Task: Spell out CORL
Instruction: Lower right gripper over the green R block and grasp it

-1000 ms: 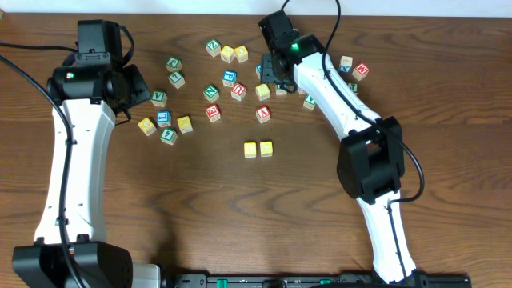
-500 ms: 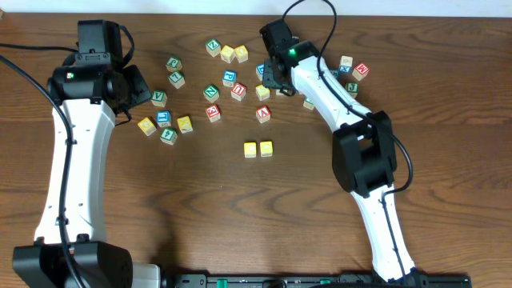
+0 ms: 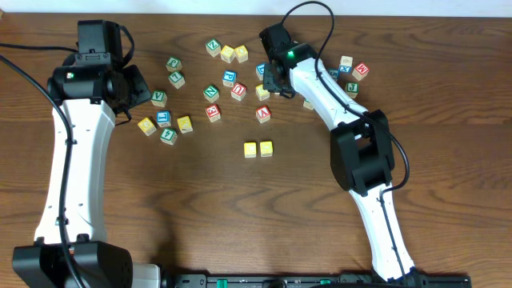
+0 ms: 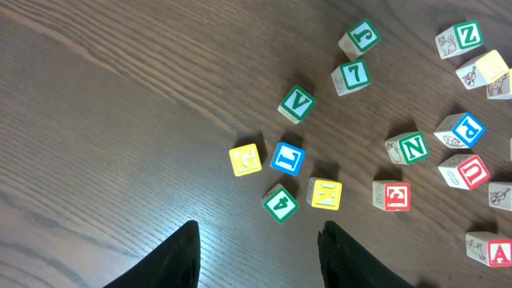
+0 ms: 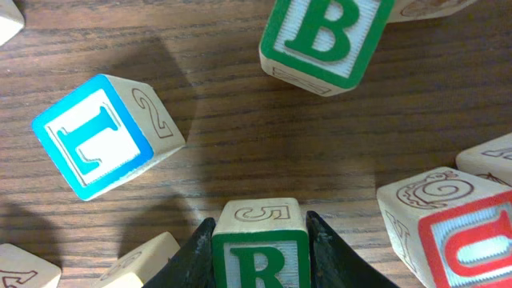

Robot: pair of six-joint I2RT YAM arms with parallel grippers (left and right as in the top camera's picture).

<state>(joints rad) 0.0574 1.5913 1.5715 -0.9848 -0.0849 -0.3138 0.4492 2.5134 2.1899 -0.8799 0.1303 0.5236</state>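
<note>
Can't see R cube point(image 5: 260, 240) overhead, buried under right gripper point(image 3: 275, 80). Only get its upper part on right wrist; likewise partial B cube point(image 5: 324, 36), U cube point(image 5: 460, 232) at edges.

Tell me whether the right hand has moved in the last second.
Yes: seen from overhead, the right hand has edged down against the unmoved yellow pair, closing on the R cube.

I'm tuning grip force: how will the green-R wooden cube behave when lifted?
The small wooden cube with the green R looks rigid, probably light. Its flat sides sit squarely between the right gripper fingers, so it likely won't roll or twist. Its smooth painted faces might slip.
</note>
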